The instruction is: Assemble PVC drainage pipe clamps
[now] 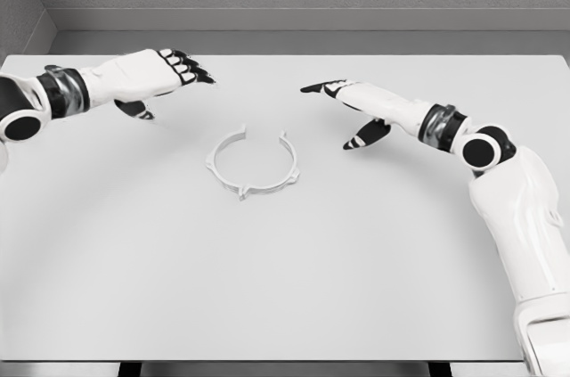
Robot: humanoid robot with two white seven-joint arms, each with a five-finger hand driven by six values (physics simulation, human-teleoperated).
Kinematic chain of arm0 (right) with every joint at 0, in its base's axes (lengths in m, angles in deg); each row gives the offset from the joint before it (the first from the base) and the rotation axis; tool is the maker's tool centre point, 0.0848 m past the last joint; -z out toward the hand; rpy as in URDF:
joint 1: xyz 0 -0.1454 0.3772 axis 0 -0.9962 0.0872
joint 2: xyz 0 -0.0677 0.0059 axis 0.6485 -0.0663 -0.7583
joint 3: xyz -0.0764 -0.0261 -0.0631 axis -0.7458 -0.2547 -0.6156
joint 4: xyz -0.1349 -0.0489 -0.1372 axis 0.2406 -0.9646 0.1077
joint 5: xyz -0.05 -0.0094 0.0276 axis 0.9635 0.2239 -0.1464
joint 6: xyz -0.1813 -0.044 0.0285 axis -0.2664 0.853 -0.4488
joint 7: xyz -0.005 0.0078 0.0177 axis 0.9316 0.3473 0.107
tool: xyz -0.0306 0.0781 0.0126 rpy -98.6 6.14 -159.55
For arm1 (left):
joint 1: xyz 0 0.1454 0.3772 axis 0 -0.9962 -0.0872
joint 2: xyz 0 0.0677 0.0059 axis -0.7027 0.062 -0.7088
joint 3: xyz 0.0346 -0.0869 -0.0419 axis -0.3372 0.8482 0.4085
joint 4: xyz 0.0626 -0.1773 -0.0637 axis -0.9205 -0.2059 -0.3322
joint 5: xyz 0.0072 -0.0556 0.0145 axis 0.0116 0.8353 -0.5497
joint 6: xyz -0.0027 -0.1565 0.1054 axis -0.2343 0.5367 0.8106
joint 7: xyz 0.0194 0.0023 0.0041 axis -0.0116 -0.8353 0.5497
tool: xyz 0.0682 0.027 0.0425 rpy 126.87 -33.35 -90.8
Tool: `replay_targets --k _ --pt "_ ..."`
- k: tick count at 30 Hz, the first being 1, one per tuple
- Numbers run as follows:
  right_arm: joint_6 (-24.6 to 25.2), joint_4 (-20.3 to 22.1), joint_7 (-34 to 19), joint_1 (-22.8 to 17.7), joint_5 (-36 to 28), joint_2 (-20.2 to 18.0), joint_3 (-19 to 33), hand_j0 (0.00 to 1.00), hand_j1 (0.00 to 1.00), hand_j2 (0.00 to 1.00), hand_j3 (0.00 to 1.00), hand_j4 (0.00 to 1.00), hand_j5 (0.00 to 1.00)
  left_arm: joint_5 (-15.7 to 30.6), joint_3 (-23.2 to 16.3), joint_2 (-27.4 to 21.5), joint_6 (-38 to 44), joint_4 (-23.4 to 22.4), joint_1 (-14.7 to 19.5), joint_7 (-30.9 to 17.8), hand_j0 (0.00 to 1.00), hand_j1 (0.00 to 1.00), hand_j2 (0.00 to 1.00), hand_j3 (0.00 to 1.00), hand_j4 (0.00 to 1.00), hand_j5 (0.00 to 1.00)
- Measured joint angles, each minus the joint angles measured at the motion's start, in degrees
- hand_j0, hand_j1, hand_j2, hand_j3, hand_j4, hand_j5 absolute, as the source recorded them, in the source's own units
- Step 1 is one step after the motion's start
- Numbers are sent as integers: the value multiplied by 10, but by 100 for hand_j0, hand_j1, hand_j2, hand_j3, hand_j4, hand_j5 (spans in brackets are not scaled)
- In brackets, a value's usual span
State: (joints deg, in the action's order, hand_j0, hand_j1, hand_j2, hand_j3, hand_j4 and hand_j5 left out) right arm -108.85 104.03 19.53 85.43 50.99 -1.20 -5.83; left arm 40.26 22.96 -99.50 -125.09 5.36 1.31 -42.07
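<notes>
A white ring-shaped pipe clamp (252, 163) lies flat on the white table (285, 288) near its middle, with its gap facing the far side. My left hand (174, 69) hovers up and to the left of the clamp, fingers stretched out and holding nothing. Over on the right of the clamp, my right hand (343, 105) is also spread flat with the thumb hanging down, empty. Neither hand touches the clamp.
The table's far edge meets a grey wall and floor strip (285, 34). The near edge runs along the bottom of the head view. My right forearm (517, 208) rises from the lower right corner.
</notes>
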Motion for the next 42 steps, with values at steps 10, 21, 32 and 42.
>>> replay_targets --k 10,21,32,42 --pt "0 -43 0 21 22 58 -17 100 100 100 100 100 100 148 121 -141 0 33 -104 -13 100 100 100 100 100 100" --pt "1 -91 0 31 29 74 -19 100 100 100 100 100 100 162 125 -102 0 74 -123 -71 100 100 100 100 100 100" --pt "1 -93 1 50 35 85 -25 100 100 100 100 100 100 162 125 -98 0 84 -123 -76 100 100 100 100 100 100" --pt "0 -94 0 51 36 84 -26 100 100 100 100 100 100 170 125 -99 0 85 -122 -77 100 100 100 100 100 100"
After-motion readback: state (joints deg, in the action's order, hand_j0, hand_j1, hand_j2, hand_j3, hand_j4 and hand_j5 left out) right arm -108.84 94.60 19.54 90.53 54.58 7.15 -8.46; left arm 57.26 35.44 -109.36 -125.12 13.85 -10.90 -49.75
